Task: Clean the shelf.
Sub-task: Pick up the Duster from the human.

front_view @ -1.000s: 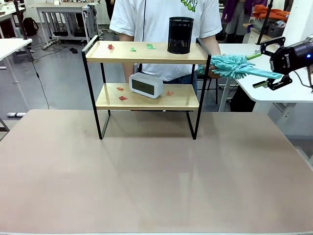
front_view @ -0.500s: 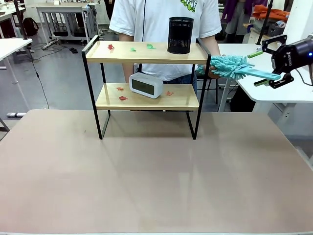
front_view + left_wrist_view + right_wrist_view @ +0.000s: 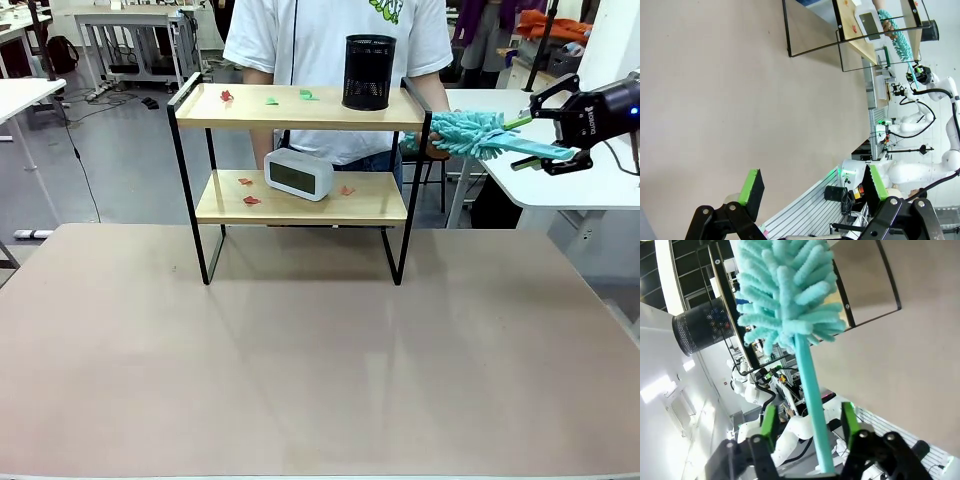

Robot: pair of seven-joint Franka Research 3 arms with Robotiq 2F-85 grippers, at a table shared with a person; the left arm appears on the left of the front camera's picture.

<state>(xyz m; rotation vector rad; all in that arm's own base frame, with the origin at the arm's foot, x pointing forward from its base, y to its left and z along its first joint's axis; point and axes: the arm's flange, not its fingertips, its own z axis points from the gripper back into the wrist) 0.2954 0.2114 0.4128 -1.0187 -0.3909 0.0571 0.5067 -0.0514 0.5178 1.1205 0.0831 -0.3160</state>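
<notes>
Your right gripper point(image 3: 527, 137) sits level at the far right. Its jaws straddle the thin handle of the teal fluffy duster point(image 3: 468, 133) with a gap on each side, while a person's hand point(image 3: 432, 148) holds the head. The two-tier wooden, black-framed shelf point(image 3: 290, 110) stands mid-far on the tan table point(image 3: 300, 350). Your left gripper point(image 3: 813, 186) hangs spread wide over the tabletop.

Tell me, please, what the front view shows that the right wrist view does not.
Front view: the white clock on the shelf's lower board, paper scraps, the person's hand at the duster's head. Right wrist view: a close look at the right gripper's green pads standing clear either side of the handle. Both: the duster, black mesh cup, shelf frame, table.
</notes>
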